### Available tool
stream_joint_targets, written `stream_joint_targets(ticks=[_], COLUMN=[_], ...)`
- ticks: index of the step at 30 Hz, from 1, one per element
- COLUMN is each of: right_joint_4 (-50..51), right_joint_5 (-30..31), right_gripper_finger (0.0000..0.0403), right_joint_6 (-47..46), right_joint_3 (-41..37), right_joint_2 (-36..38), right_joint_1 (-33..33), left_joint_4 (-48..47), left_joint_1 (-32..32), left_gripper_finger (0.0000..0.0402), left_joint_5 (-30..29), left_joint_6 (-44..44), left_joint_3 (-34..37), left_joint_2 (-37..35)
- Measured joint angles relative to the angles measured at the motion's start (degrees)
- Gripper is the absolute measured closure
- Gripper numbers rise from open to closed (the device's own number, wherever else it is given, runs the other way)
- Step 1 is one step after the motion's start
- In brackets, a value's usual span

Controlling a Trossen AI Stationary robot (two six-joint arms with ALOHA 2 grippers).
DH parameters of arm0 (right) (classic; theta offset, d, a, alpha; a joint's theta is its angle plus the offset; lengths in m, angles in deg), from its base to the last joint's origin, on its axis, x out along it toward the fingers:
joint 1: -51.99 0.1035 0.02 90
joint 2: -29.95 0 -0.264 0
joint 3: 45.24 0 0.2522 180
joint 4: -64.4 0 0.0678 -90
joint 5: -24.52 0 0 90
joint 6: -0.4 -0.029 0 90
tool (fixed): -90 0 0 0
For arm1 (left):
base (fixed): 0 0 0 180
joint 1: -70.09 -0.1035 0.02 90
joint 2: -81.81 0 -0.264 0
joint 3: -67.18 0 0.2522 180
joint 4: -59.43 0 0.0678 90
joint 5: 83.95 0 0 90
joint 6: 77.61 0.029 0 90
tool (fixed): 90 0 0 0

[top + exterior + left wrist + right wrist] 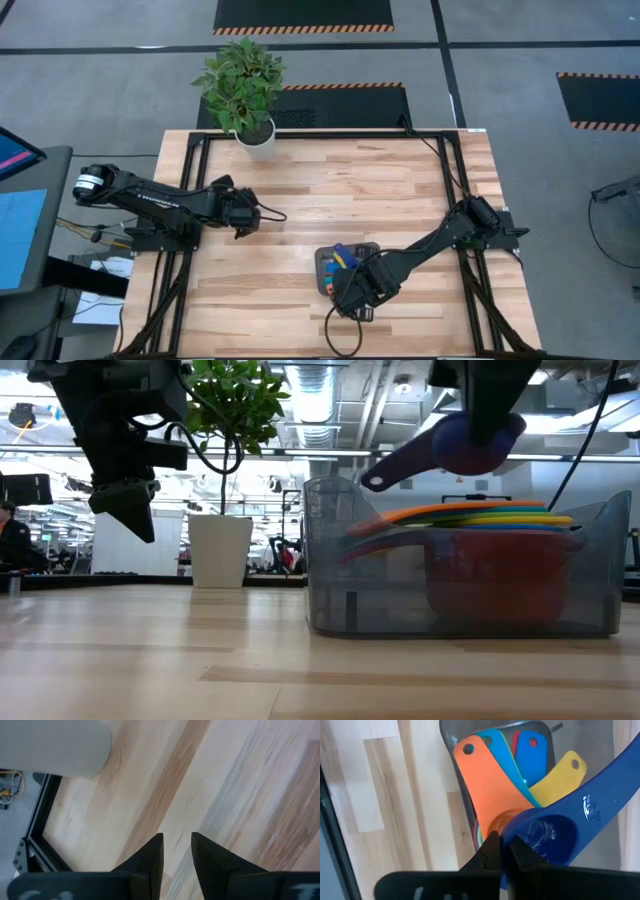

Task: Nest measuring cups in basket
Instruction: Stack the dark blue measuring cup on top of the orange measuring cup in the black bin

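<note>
The grey see-through basket (pixel 330 590) stands on the table's near middle (pixel 322 262). Inside it sit nested measuring cups: a red one (pixel 500 575) lowest, then green, yellow and orange (pixel 450 512) on top. The orange (pixel 482 780), light blue (pixel 501 750), blue (pixel 530 750) and yellow (pixel 560 772) handles fan out in the right wrist view. My right gripper (pixel 504 851) is shut on the dark blue cup (pixel 470 445) just above the stack. My left gripper (pixel 177 855) hangs over bare wood at the table's left (pixel 245 215), slightly open, with nothing between its fingers. My right gripper pinches the dark blue cup's bowl wall at its rim (pixel 509 836), on the side away from the handle (pixel 612 782). One finger seems inside the bowl and one outside. The fingers come from above, pointing down. The cup hangs tilted, clear of the stack and the basket.
A white pot (pixel 258 140) with a green plant stands at the table's far edge, left of the middle, close beyond my left gripper (pixel 125 500). Bare wood lies between the two arms and to the left of the basket.
</note>
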Motion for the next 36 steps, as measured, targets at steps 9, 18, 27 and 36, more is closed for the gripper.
stream_joint_targets(ticks=[9, 18, 27, 36], right_joint_4=[0.39, -0.72, -4.33, -4.78], right_joint_5=[0.73, -0.17, -0.79, -1.16], right_gripper_finger=[0.0395, 0.0392, 0.0392, 0.0363], right_joint_6=[-7.48, -9.89, -11.81, -11.36], right_joint_3=[0.0, -1.39, -7.68, -8.44], right_joint_2=[0.01, 0.1, 0.06, 0.08], right_joint_1=[0.23, -0.27, -0.53, -0.55], left_joint_4=[0.29, 0.28, 0.27, 0.25], left_joint_1=[0.0, 0.02, 0.01, 0.02], left_gripper_finger=[0.031, 0.031, 0.031, 0.031], left_joint_5=[-0.02, 0.51, 0.51, 0.53], left_joint_6=[0.01, 0.43, 1.27, 1.25], left_joint_3=[0.0, 0.0, 0.0, 0.0], left_joint_2=[0.0, 0.0, 0.0, 0.0])
